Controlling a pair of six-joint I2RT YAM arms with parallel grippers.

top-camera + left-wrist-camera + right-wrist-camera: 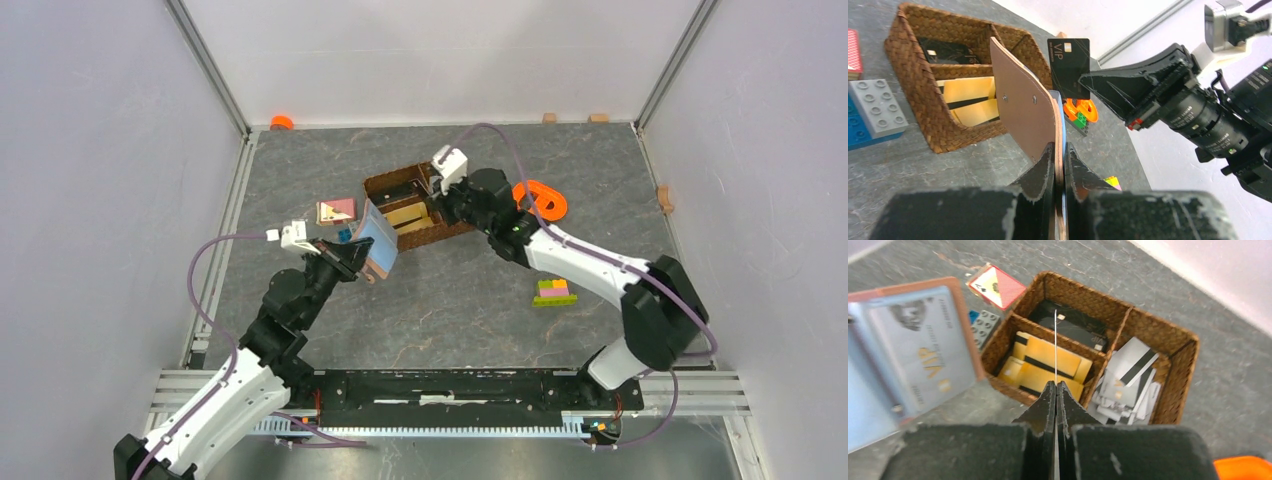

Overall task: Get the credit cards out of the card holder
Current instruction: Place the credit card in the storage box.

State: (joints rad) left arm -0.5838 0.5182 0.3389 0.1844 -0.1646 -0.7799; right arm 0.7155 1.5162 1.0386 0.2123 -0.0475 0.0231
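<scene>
From above: the left claw (362, 258) is clenched on the card holder (380, 240), propping it open off the desk, mid-desk and just left of the woven basket (440, 234). The right claw (442, 196) hovers over the basket's far side.

Left wrist view: a smooth, gently curved brown leathery flap is pinched at its lower edge. Beyond it, the right claw grips a stiff, glossy black card (1069, 65) by one edge, clear of the holder.

Right wrist view: that card shows edge-on, a hairline rising from tightly clamped jaws above the basket's dividers. There are black cards in the far compartment, yellow cards (1048, 362) near-left and grey-white cards (1128, 377) on the right. A silver card (923, 355) sits in the holder's shiny sleeve.

My read: this is the drop-off step. Next, line the black card up over the black pile and release it, then go for the silver one. That sleeve is slick, so it needs a precise pinch.
</scene>
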